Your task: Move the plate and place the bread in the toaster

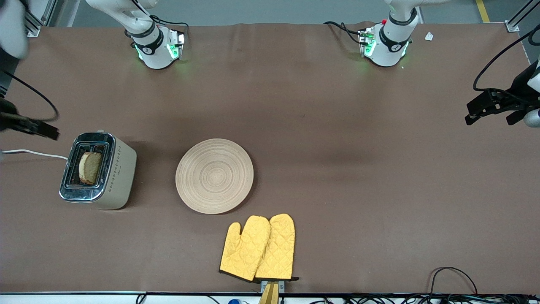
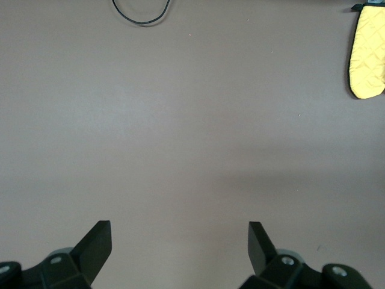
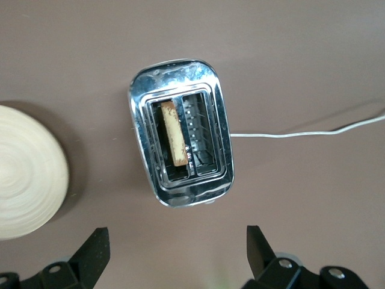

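The cream toaster [image 1: 120, 169] [image 3: 180, 84] stands toward the right arm's end of the table. The bread [image 1: 90, 167] [image 3: 173, 132] stands on edge in one of its two slots; the other slot is empty. The round wooden plate [image 1: 214, 175] [image 3: 24, 171] lies flat beside the toaster, near the table's middle, with nothing on it. My right gripper [image 1: 40, 128] [image 3: 177, 241] hangs open and empty over bare table next to the toaster. My left gripper [image 1: 491, 116] [image 2: 180, 235] waits open and empty over bare table at the left arm's end.
A pair of yellow oven mitts [image 1: 258, 247] [image 2: 368, 51] lies nearer the front camera than the plate. The toaster's white cord [image 1: 33, 153] [image 3: 301, 133] runs off the table's end. A black cable loop [image 1: 453, 274] [image 2: 141, 15] lies at the front edge.
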Robot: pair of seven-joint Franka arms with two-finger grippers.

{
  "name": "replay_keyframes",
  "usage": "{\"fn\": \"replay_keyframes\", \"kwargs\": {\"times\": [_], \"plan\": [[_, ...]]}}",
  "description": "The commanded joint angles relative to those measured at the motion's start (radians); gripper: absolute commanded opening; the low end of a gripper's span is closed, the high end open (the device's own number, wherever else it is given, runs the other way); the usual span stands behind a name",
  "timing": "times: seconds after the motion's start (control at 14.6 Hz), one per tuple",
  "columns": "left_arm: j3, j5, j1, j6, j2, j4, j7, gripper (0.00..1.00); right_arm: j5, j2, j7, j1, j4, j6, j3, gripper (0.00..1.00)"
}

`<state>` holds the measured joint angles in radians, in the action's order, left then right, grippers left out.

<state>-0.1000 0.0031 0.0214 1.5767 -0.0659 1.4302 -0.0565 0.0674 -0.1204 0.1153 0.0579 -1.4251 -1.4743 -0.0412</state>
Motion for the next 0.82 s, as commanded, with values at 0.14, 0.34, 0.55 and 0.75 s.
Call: {"fn": "replay_keyframes", "kwargs": {"times": [0.14, 0.34, 0.55, 0.75], "plan": [[0.0, -0.002, 0.005, 0.008, 0.005, -0.001, -0.005, 1.0, -0.093, 0.136, -0.06, 0.06, -0.123, -0.038, 0.015, 1.0], [0.0, 0.0, 0.003, 0.008, 0.003, -0.008, -0.003, 1.0, -0.095, 0.137, -0.166, 0.066, -0.123, -0.061, 0.015, 1.0], [0.0, 0.002, 0.002, 0.008, 0.005, -0.01, -0.008, 1.0, -0.097, 0.137, -0.167, 0.068, -0.123, -0.061, 0.017, 1.0], [0.0, 0.003, 0.003, 0.008, 0.005, -0.01, -0.005, 1.0, -0.098, 0.136, -0.167, 0.063, -0.123, -0.06, 0.02, 1.0]]}}
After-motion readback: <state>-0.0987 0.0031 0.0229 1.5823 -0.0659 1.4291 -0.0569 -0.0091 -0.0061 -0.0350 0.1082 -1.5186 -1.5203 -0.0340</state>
